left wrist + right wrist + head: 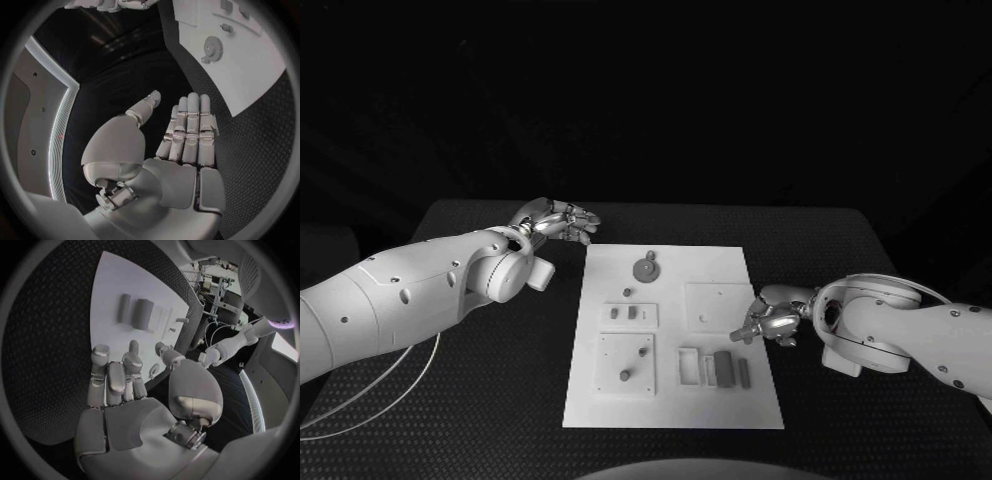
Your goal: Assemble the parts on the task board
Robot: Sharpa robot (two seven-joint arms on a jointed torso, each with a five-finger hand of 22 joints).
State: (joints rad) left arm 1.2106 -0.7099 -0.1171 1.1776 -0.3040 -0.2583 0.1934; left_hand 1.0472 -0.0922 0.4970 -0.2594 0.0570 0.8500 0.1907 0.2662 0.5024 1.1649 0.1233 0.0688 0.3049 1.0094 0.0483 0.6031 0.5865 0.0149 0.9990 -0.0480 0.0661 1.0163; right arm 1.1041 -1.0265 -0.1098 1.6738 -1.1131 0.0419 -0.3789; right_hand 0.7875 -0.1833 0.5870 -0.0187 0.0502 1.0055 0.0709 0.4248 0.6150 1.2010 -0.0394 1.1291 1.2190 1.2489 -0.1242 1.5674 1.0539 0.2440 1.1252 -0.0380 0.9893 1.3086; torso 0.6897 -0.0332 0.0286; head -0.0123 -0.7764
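The white task board (668, 410) lies in the middle of the black table. A grey gear (648, 267) sits near its far end, with a small peg (629, 292) just in front of it. Grey blocks (720, 368) stand at the near right. My left hand (560, 220) hovers off the board's far left corner, fingers straight and holding nothing (187, 135). The gear (212, 46) lies ahead of it. At the board's right edge my right hand (769, 322) is open and holds nothing (119, 380). Two blocks (142, 314) lie beyond its fingers.
The board also carries a raised square plate (718, 305), a small plate with two pieces (629, 314) and a larger plate with pegs (627, 362). A cable (365, 395) trails over the table at the near left. Black mat (819, 240) surrounds the board.
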